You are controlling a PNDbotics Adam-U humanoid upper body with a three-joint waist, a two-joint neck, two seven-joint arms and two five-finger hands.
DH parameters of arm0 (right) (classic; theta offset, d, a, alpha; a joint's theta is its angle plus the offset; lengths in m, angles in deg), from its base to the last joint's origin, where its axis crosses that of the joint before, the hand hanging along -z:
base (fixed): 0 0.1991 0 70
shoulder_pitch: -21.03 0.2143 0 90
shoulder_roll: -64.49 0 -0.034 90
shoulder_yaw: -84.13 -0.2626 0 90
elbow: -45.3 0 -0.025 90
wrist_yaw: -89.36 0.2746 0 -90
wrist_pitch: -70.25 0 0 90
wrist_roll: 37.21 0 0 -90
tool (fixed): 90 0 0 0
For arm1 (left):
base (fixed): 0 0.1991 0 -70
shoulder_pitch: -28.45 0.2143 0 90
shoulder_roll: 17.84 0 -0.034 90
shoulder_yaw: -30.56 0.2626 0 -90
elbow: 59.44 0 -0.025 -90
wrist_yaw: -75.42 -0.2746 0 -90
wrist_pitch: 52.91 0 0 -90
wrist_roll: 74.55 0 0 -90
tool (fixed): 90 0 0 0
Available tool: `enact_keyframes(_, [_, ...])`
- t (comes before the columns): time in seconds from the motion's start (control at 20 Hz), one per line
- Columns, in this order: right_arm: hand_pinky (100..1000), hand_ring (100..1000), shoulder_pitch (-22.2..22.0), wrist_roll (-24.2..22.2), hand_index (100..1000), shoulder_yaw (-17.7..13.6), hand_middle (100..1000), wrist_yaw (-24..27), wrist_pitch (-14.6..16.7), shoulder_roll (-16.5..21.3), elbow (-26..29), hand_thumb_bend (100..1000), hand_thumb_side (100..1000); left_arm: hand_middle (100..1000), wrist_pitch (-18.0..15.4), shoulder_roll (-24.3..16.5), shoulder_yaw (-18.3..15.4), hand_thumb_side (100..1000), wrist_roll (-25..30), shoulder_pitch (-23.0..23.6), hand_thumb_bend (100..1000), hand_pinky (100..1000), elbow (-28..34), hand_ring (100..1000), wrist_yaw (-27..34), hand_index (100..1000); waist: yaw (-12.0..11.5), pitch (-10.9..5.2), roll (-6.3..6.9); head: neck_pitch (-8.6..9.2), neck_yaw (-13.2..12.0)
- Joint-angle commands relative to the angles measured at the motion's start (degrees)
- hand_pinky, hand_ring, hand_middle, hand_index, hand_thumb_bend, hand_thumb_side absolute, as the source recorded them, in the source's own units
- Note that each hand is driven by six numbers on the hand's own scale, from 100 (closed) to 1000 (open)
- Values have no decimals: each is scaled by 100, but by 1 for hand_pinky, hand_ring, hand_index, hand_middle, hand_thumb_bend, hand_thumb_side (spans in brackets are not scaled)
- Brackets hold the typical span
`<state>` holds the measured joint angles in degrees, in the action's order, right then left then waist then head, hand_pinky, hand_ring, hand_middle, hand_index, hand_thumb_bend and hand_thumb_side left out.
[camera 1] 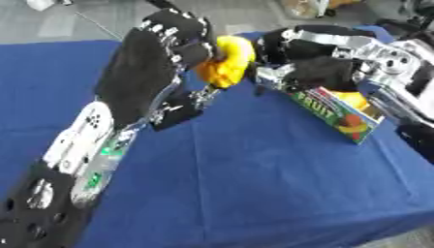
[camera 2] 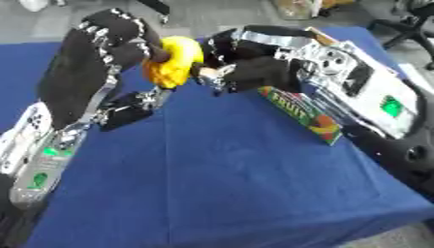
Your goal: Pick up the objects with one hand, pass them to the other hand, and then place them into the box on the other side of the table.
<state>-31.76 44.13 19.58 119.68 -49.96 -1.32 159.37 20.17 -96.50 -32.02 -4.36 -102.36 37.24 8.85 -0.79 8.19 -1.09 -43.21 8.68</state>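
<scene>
left hand (camera 1: 161,53) curls round a yellow object (camera 1: 227,60) above the blue table (camera 1: 254,169); right hand (camera 1: 309,63) beside it, fingers curled, contact unclear.

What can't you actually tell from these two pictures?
- What the yellow object is: both hands cover its sides in both views.
- Whether the right hand grips it or only touches: its fingers are seen reaching to it, but not whether they press on it.
- Inside the fruit box: the right arm hides most of it.
- The left hand shows its fingers curled on the yellow object.
</scene>
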Motion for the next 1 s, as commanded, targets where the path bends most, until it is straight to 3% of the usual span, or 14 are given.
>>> enact_keyframes(0.05, [625, 839, 63, 167, 688, -104, 604, 154, 22, 193, 53, 100, 323, 486, -11, 39, 34, 100, 19, -121, 100, 590, 49, 535, 44, 493, 8, -98, -48, -10, -32])
enact_keyframes(0.6, [606, 800, 45, 171, 591, -95, 521, 276, 189, 198, 53, 100, 300, 482, 37, 84, -1, 100, -27, -92, 100, 590, -201, 530, 84, 492, 13, -78, -55, -32, -38])
enact_keyframes(1.0, [601, 791, 17, 44, 568, -116, 500, 235, 225, 208, 53, 100, 271, 483, 94, 97, -49, 100, -126, -60, 108, 590, -251, 530, -7, 506, 27, -71, -53, -11, -39])
